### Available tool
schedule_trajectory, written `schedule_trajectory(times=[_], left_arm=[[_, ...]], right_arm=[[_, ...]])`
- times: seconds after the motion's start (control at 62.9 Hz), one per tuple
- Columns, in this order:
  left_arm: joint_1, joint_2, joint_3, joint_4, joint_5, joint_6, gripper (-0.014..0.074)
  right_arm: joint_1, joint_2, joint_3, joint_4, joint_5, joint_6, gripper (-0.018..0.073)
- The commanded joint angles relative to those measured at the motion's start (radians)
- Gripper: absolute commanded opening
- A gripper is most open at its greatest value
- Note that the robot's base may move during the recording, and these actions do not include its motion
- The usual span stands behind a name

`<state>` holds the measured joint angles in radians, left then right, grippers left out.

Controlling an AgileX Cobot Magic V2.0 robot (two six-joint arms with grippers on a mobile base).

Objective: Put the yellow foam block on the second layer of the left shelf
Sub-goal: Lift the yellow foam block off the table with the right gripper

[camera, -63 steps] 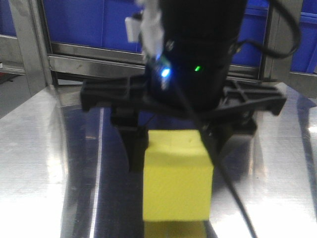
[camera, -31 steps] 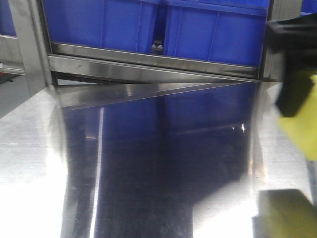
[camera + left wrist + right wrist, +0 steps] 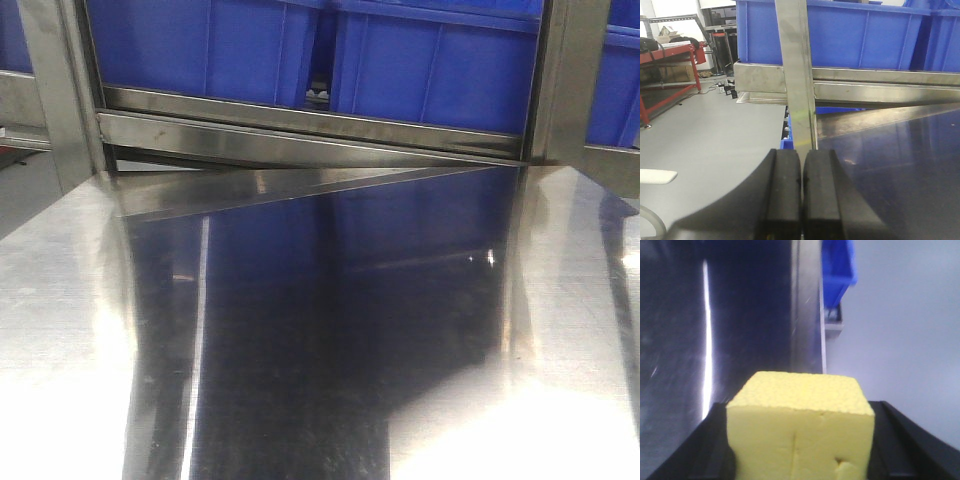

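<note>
The yellow foam block (image 3: 800, 432) fills the lower middle of the right wrist view. My right gripper (image 3: 801, 409) is shut on it, one black finger (image 3: 705, 445) on each side. The block is lifted, with the steel tabletop (image 3: 740, 315) and grey floor behind it. Neither the block nor the right gripper shows in the front view. My left gripper (image 3: 802, 156) is shut with nothing between its fingers (image 3: 785, 190). It points at a steel shelf post (image 3: 796, 75). A shelf rail (image 3: 300, 130) runs along the back; which layer it is I cannot tell.
Blue plastic bins (image 3: 400, 60) stand on the shelf behind the reflective steel tabletop (image 3: 320, 330). Steel uprights (image 3: 55, 90) flank the bins. In the left wrist view there is grey floor and a red trolley (image 3: 670, 65) to the left.
In the front view my right gripper, shut on the yellow block, swung from the middle of the table to the right and out of the frame.
</note>
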<state>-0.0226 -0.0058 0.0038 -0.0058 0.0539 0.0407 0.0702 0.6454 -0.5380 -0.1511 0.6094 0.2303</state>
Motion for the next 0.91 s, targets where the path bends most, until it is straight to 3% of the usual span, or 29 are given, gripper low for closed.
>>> schedule_trajectory(times=[0.0, 0.381, 0.89], left_arm=[[0.002, -0.02, 0.028, -0.005, -0.083, -0.004, 0.0124], [0.002, -0.02, 0.028, -0.005, -0.083, -0.004, 0.0124], [0.002, -0.02, 0.028, -0.005, -0.083, -0.004, 0.0124]], right_arm=[[-0.03, -0.074, 0.019, -0.007, -0.154, -0.069, 0.0428], [-0.03, -0.376, 0.209, -0.007, -0.483, -0.09, 0.0428], [-0.03, -0.439, 0.228, -0.002, -0.493, -0.087, 0.0428]])
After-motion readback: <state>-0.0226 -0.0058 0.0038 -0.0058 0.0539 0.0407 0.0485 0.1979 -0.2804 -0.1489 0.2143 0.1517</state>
